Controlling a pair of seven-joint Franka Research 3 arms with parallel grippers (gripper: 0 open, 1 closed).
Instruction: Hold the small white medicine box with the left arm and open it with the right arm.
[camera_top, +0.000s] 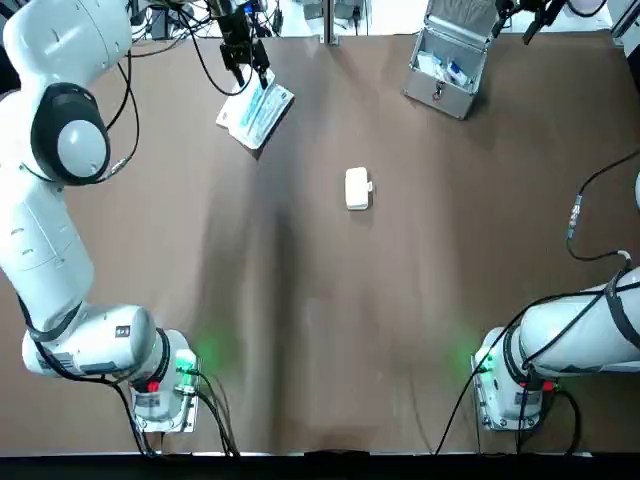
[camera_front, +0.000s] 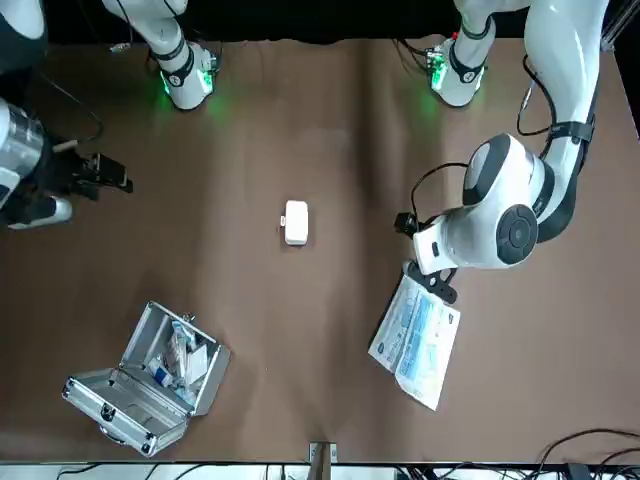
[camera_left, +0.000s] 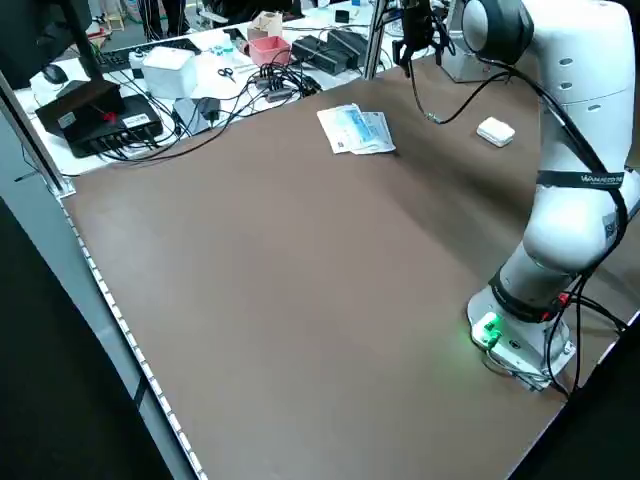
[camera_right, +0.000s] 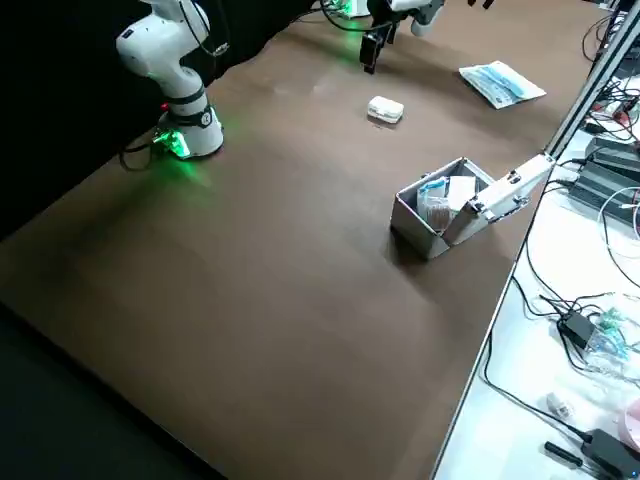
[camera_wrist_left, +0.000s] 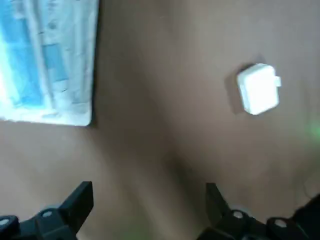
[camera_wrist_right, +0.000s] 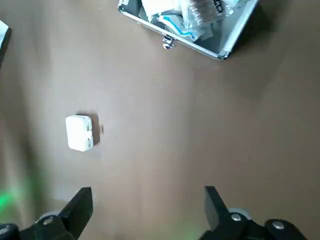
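Observation:
The small white medicine box (camera_top: 357, 188) lies shut on the brown table, near its middle, with neither gripper touching it. It also shows in the front view as the white box (camera_front: 296, 222). My left gripper (camera_top: 245, 55) hangs open at the far left, above a blue-and-white packet (camera_top: 255, 110); its wrist view has the box (camera_wrist_left: 258, 89) well off to one side. My right gripper (camera_front: 100, 172) is open at the far right, raised beside the metal case (camera_top: 447, 60); its wrist view looks down on the box (camera_wrist_right: 79, 132) from high up.
An open silver metal case (camera_front: 150, 385) with medical supplies stands at the far right of the table. The flat packet (camera_front: 418, 335) lies at the far left. Cables and equipment sit beyond the far edge (camera_left: 200, 70).

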